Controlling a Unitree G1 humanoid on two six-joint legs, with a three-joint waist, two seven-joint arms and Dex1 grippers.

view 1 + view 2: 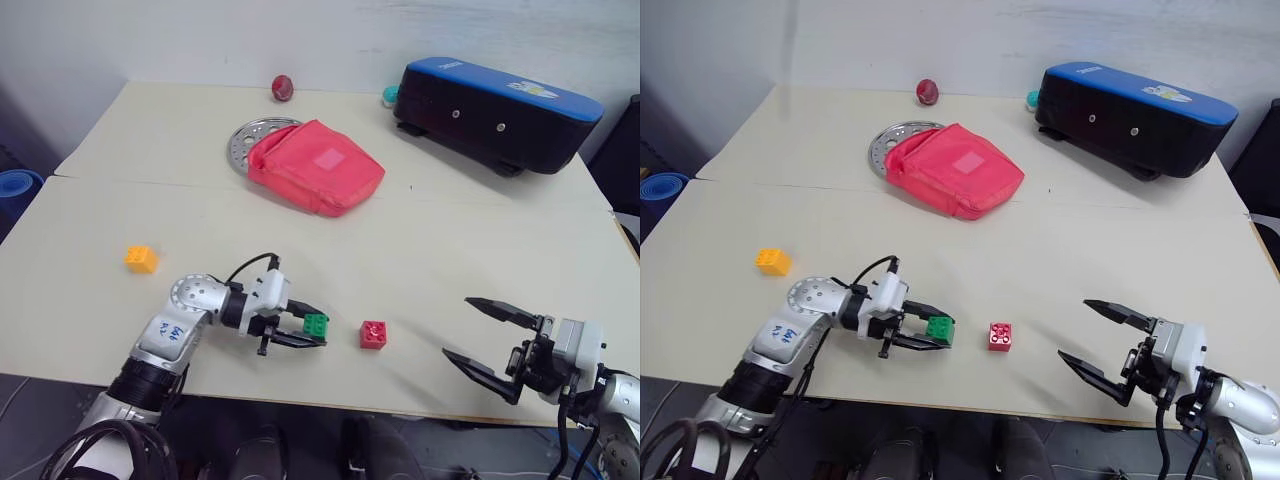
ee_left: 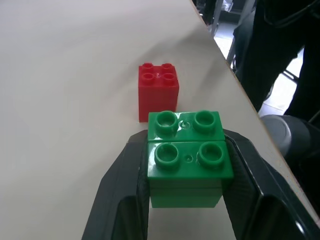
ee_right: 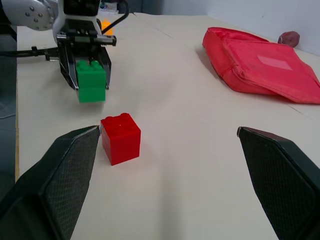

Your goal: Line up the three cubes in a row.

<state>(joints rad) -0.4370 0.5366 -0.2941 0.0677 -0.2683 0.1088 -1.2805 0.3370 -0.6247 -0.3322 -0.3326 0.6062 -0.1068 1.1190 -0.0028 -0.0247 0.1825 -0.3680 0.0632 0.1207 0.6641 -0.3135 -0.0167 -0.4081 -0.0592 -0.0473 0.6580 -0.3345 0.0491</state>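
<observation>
My left gripper (image 1: 308,328) is shut on the green cube (image 1: 316,324), holding it just above the table near the front edge, fingers pointing toward the right. The red cube (image 1: 373,334) rests on the table a short gap to the right of the green one. The orange-yellow cube (image 1: 141,259) sits alone further left and back. My right gripper (image 1: 490,336) stands open at the front right, nothing between its fingers; its wrist view shows the red cube (image 3: 120,137) and the held green cube (image 3: 91,80) beyond.
A red pouch (image 1: 315,165) lies mid-table, partly over a round metal plate (image 1: 250,137). A dark red ball (image 1: 283,88) sits at the back edge. A black and blue case (image 1: 495,113) occupies the back right. The table's front edge (image 1: 400,412) runs close below both grippers.
</observation>
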